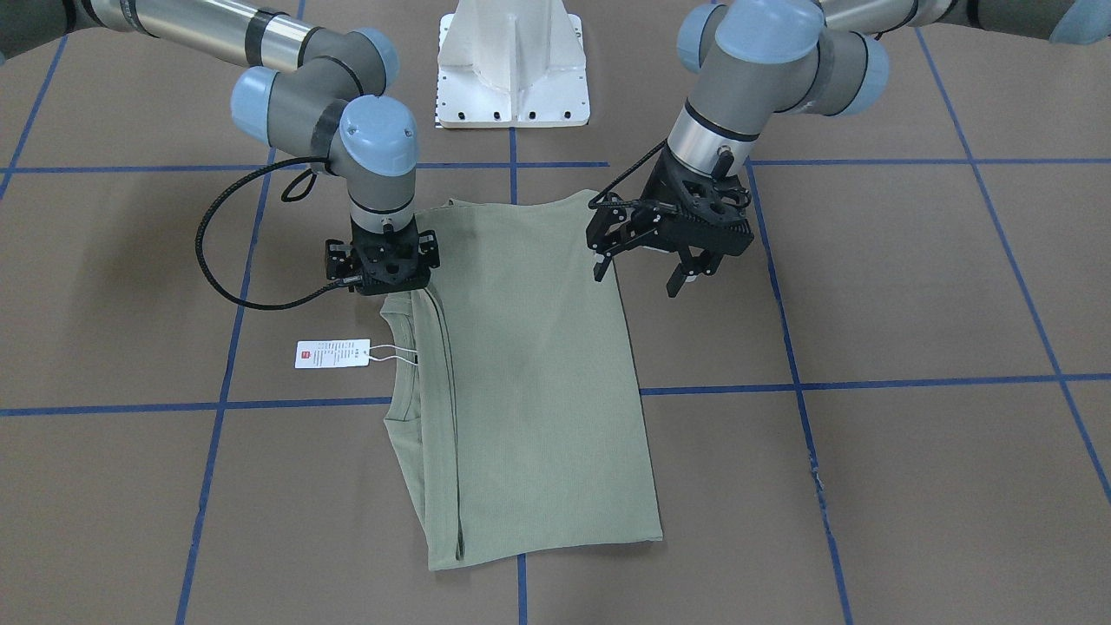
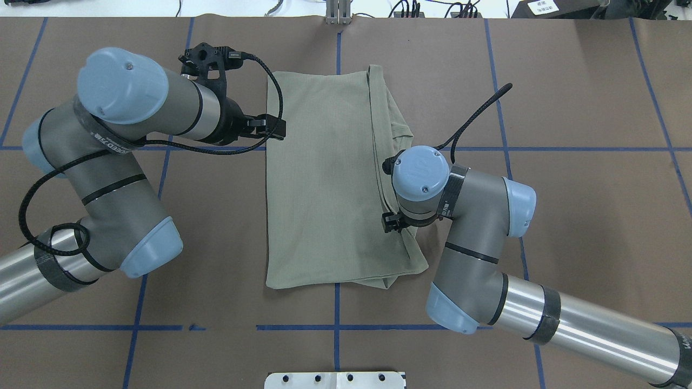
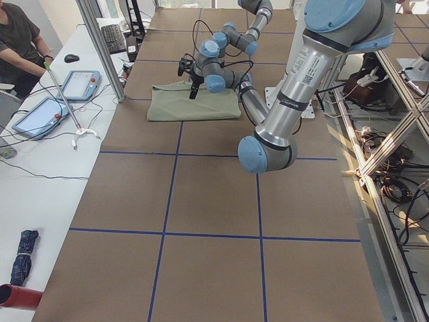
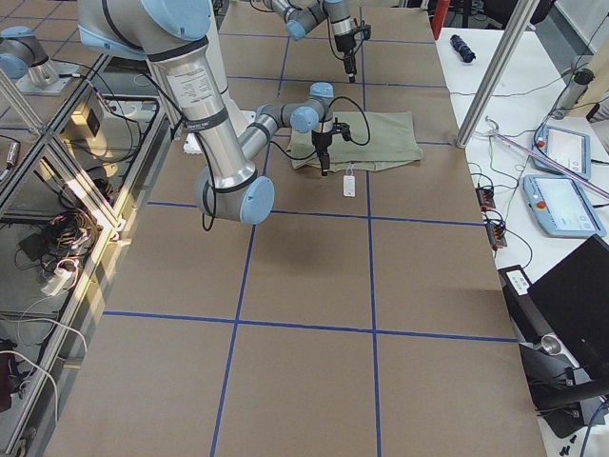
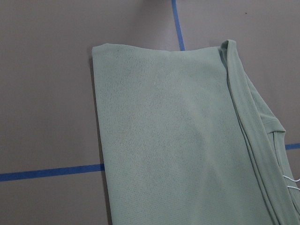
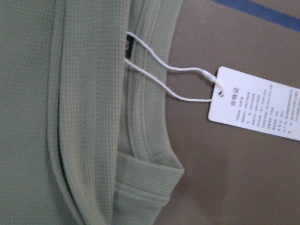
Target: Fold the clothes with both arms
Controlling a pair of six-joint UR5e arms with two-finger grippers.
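Front view: the folded shirt (image 1: 538, 365) lies flat mid-worktop (image 1: 911, 304), with its hang tag (image 1: 331, 353) beside the collar. The left end effector (image 1: 638, 276) hovers over one edge, fingers spread. The right end effector (image 1: 382, 271) points down at the collar side; whether it grips, I cannot tell. Overhead view: both arms flank the shirt.

matt ribbed cloth shirt (image 1: 529, 365), smooth paper tag (image 1: 331, 353)
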